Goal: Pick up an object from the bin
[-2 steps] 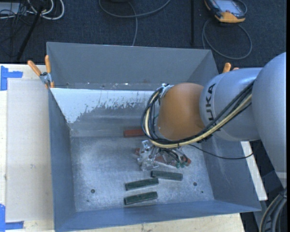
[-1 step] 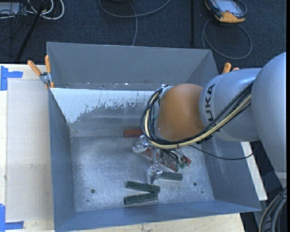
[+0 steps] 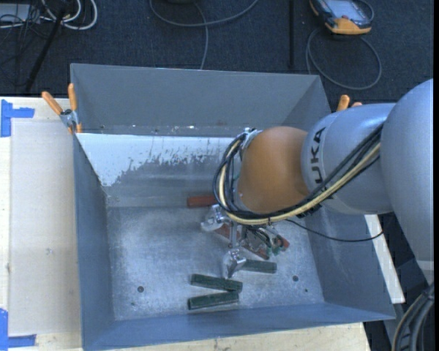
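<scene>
Claw low, beside dark green bar

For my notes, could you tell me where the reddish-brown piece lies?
The reddish-brown piece lies mid-bin at the foot of the back wall, just left of the arm's orange cover.

Half hidden behind the arm's orange cover, a reddish-brown strip on the bin floor. Partly covered by the gripper, a dark green bar; beside it, small red and green bits, too tangled to tell.
</scene>
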You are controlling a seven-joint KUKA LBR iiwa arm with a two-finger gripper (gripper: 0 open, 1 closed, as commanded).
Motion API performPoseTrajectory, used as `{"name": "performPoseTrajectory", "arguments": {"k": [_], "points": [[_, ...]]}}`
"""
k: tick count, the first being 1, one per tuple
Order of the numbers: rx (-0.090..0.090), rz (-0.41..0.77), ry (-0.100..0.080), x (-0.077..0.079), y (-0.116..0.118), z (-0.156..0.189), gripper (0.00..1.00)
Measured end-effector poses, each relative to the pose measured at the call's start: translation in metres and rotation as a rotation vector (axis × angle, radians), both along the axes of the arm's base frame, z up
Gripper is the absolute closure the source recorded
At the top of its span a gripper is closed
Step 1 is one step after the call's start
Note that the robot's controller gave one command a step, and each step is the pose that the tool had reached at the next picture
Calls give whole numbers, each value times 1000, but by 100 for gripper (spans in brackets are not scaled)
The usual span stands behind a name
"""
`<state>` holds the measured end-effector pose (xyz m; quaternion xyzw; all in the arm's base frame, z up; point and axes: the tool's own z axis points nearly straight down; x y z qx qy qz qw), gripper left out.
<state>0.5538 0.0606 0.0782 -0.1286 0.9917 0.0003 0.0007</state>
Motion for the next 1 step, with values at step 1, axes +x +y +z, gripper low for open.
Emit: {"name": "performPoseTrajectory", "arguments": {"k": [1], "points": [[0,55,8,0,-22,47,0]]}}
